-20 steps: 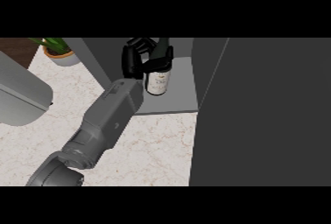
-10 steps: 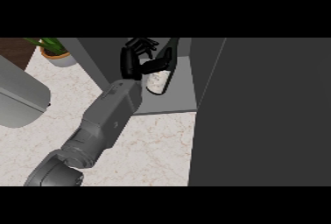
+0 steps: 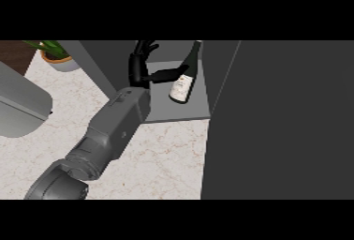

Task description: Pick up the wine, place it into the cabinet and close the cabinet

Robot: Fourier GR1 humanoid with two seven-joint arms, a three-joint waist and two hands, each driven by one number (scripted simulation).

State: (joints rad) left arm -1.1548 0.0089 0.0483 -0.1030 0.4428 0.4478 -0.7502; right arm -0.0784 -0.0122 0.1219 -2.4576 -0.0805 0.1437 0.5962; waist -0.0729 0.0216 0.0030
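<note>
The wine bottle (image 3: 181,86), dark with a white label, stands on the grey floor of the open cabinet (image 3: 173,111) and tilts with its neck to the upper right. My left hand (image 3: 142,68) is just left of it, inside the cabinet. Its fingers point straight up and its thumb reaches out to the bottle's shoulder. The hand is open and no longer wraps the bottle. My right hand does not show.
The cabinet's dark door (image 3: 290,117) fills the right side of the view, swung open. A potted plant (image 3: 59,58) stands at the top left. A large grey rounded object (image 3: 21,108) sits at the left edge on the marbled counter (image 3: 159,159).
The left hand was curled round the bottle; its fingers have opened and straightened. The bottle now rests on the cabinet floor, tilted to the right.
</note>
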